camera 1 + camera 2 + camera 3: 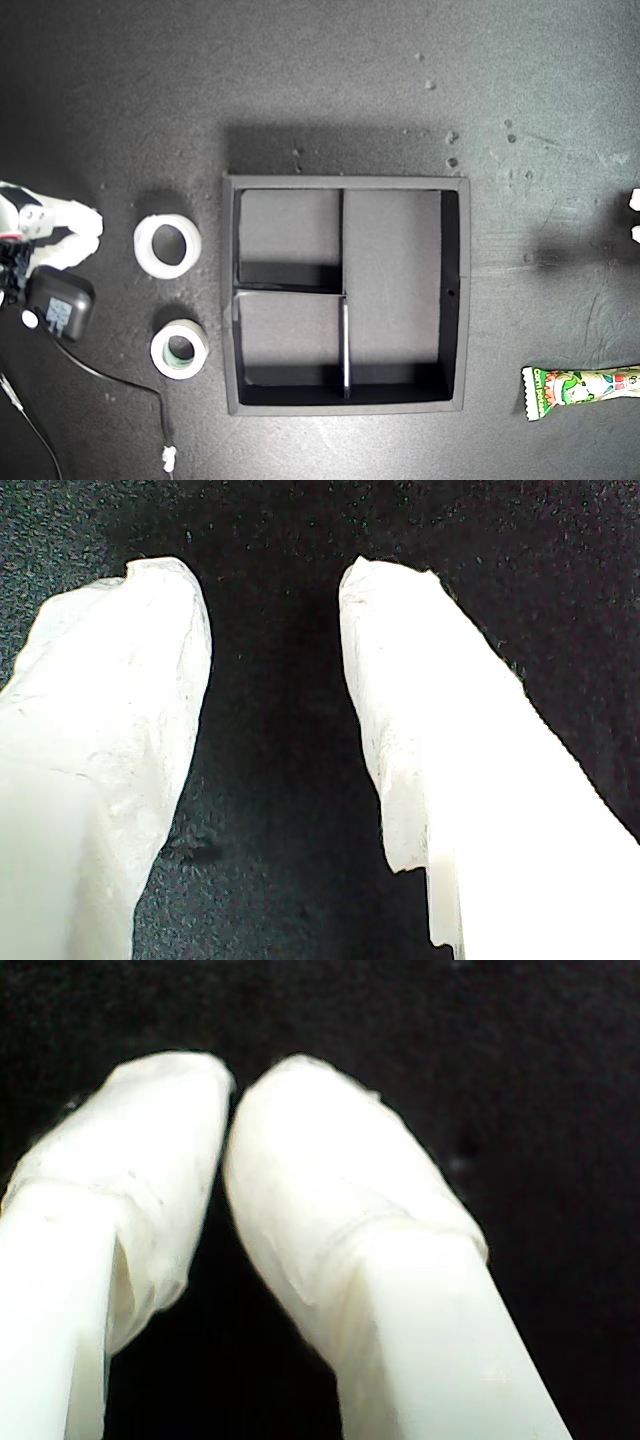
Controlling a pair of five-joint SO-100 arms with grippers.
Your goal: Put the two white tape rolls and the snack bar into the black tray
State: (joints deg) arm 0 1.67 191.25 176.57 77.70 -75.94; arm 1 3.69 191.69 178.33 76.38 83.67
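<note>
The black tray (345, 181) lies in the middle of the exterior view, its two small compartments and the long one all empty. Two white tape rolls lie beside its side on the exterior view's left: the wide-holed roll (143, 247) and, nearer the bottom, the roll with a greenish core (200, 345). The snack bar (585, 388) lies at the exterior view's lower right, cut off by the edge. My first gripper (270, 575) is open over bare black surface. My second gripper (232, 1075) is shut on nothing. Neither wrist view shows a task object.
A white arm (55, 228) reaches in at the exterior view's left edge, close to the wide-holed roll. White tips of another arm (635, 216) show at the right edge. A black box (58, 305) with a cable (140, 385) lies beside the left arm.
</note>
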